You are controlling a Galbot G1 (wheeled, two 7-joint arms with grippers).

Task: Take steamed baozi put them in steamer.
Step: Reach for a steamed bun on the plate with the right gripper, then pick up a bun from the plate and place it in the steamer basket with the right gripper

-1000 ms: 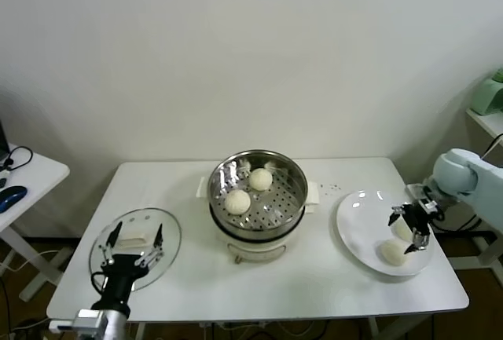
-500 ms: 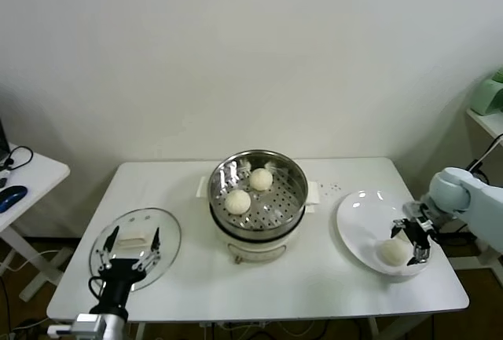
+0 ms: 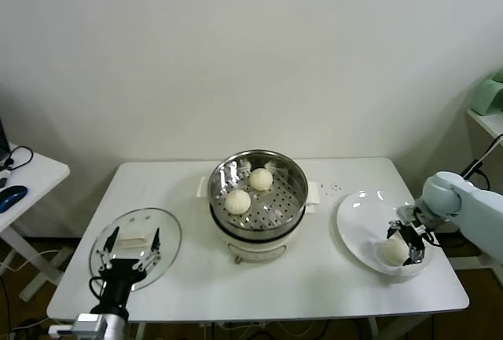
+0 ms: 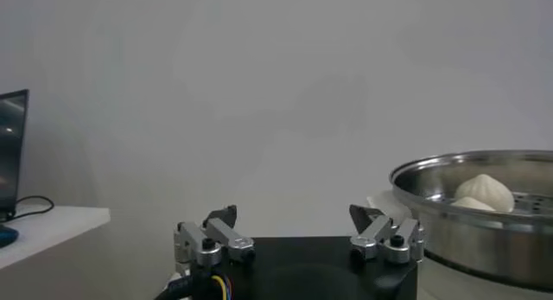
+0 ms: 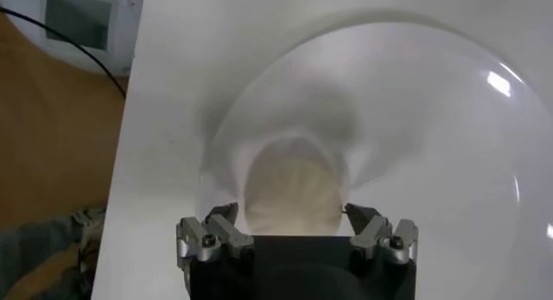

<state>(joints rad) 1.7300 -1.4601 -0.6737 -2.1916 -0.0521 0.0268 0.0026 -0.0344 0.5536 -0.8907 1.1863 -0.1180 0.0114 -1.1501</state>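
Note:
The steamer (image 3: 292, 173) stands mid-table and holds two steamed baozi (image 3: 237, 200) (image 3: 261, 179). A third baozi (image 3: 390, 252) lies on the near side of the white plate (image 3: 357, 218) at the right. My right gripper (image 3: 402, 246) is low over the plate, open, with a finger on each side of that bun. In the right wrist view the baozi (image 5: 292, 188) fills the gap of the right gripper (image 5: 294, 215), and the fingertips (image 5: 226, 213) stand just off it. My left gripper (image 3: 130, 247) (image 4: 294, 217) waits open at the front left. The left wrist view also shows the steamer (image 4: 484, 228).
A round clear glass lid (image 3: 165, 230) lies on the table under the left gripper. A small side table (image 3: 35, 171) with a mouse (image 3: 11, 196) stands far left. A green object (image 3: 489, 96) sits on a shelf at far right. The plate is near the table's right edge.
The right gripper has dropped lower and come in over the bun at the plate's near side, now straddling it. It stays open. The left arm has hardly moved.

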